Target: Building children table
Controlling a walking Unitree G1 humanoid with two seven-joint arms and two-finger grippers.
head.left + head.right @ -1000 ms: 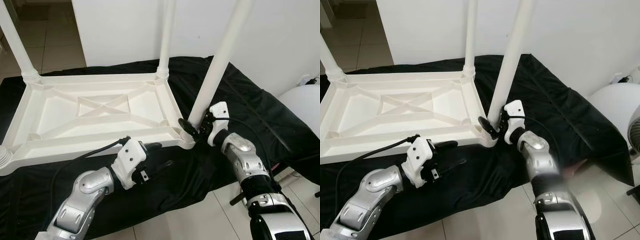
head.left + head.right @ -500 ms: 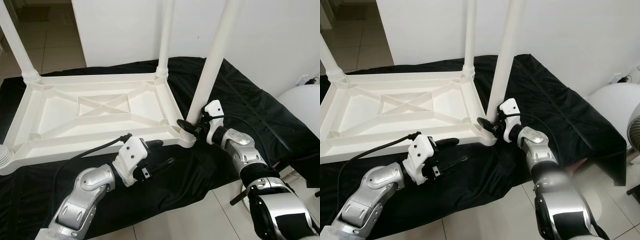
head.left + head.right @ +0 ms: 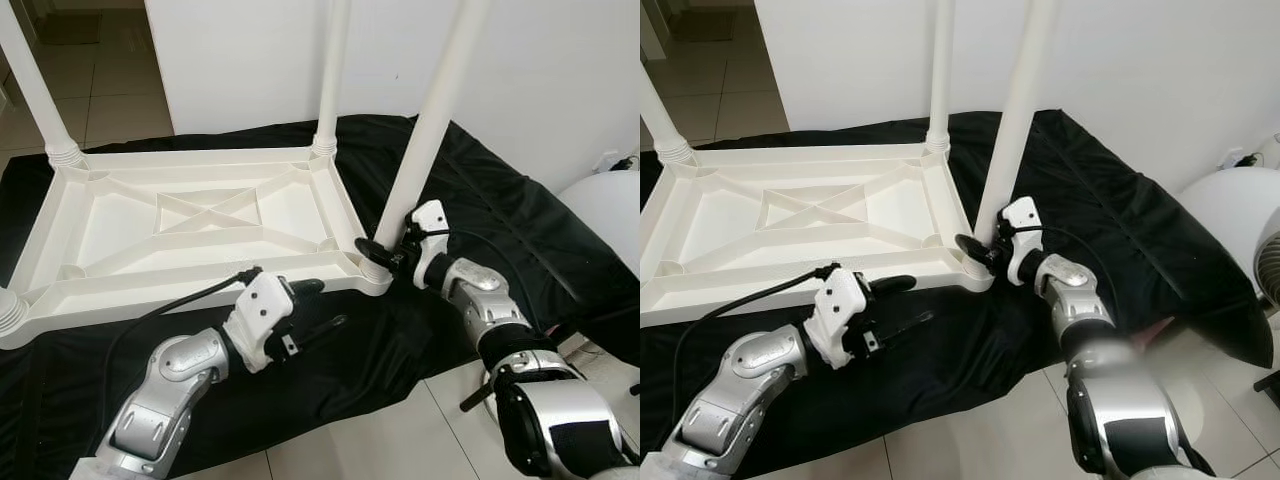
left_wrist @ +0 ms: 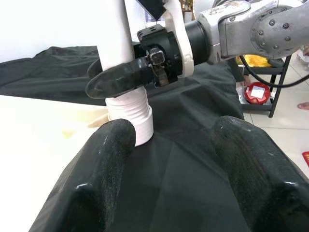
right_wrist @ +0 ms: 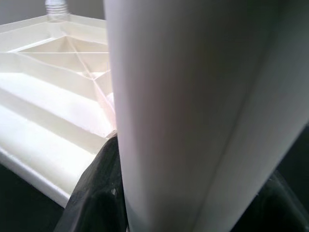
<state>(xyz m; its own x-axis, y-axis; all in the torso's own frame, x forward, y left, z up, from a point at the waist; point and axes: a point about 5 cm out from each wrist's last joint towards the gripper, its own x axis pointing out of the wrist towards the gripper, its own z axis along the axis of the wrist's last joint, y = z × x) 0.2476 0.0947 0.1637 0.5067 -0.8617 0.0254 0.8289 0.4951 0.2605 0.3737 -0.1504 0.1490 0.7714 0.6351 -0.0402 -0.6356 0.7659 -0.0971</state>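
Lying upside down on a black cloth [image 3: 480,200] is the white plastic table top [image 3: 190,225], ribbed underside facing up. Three legs are standing in their corner sockets: the far left leg [image 3: 30,85], the far right leg [image 3: 333,70] and the near right leg [image 3: 430,120]. At the near left corner only a ribbed stub [image 3: 8,312] is showing at the frame edge, so that leg's state cannot be confirmed. The right gripper [image 3: 385,252] is pinching the near right leg just above its threaded collar [image 4: 129,113], jaws closed around it. The left gripper [image 3: 322,307] is hovering just beside the table rim, jaws spread, holding nothing. Judged nearly complete: this leg appears to be in final seating, and turning the table upright is outstanding.
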